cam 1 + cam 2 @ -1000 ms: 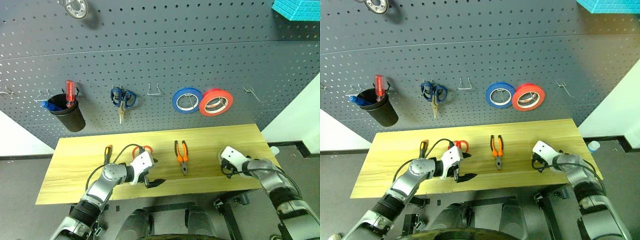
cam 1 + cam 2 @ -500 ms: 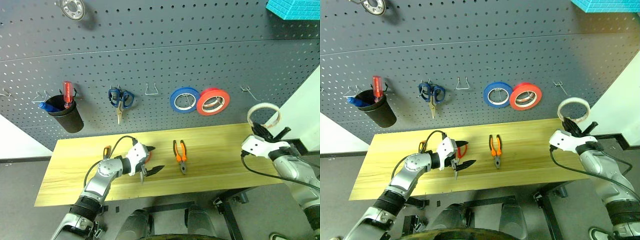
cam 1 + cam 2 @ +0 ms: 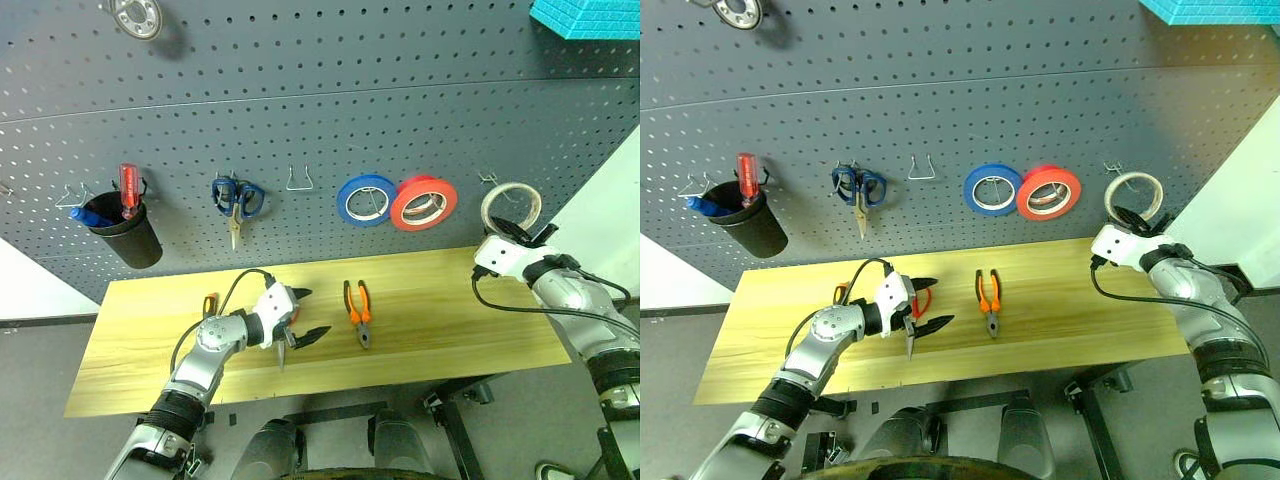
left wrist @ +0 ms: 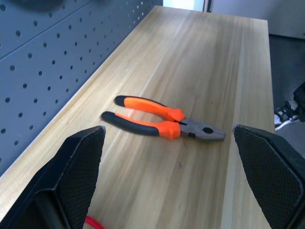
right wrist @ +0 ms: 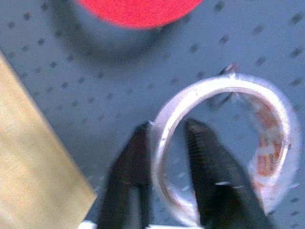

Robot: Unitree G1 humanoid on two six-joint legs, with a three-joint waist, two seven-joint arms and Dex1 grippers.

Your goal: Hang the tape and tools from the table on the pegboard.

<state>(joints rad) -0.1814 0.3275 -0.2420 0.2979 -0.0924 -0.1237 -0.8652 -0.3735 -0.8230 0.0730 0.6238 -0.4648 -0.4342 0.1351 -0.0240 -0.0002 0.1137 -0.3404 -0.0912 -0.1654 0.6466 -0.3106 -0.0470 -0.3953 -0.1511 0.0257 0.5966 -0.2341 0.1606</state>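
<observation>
1. I am in a workshop or tool bay: a dark grey pegboard (image 3: 300, 110) with wire hooks fills the wall before me.
2. On it hang blue-handled scissors (image 3: 236, 198), a blue tape roll (image 3: 366, 200), a red tape roll (image 3: 424, 203) and a black cup (image 3: 127, 232) holding a red-handled screwdriver (image 3: 129, 188).
3. Below stands a light wooden tabletop (image 3: 450, 330) carrying orange-and-black pliers (image 3: 357, 309).
4. The floor is plain grey.

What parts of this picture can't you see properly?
- Red-handled scissors: mostly hidden behind the open left gripper in the eye views.
- Screwdriver on the table: partly hidden by the left arm.
- Tape: blurred in the right wrist view; whether it has caught the hook cannot be told.
</observation>
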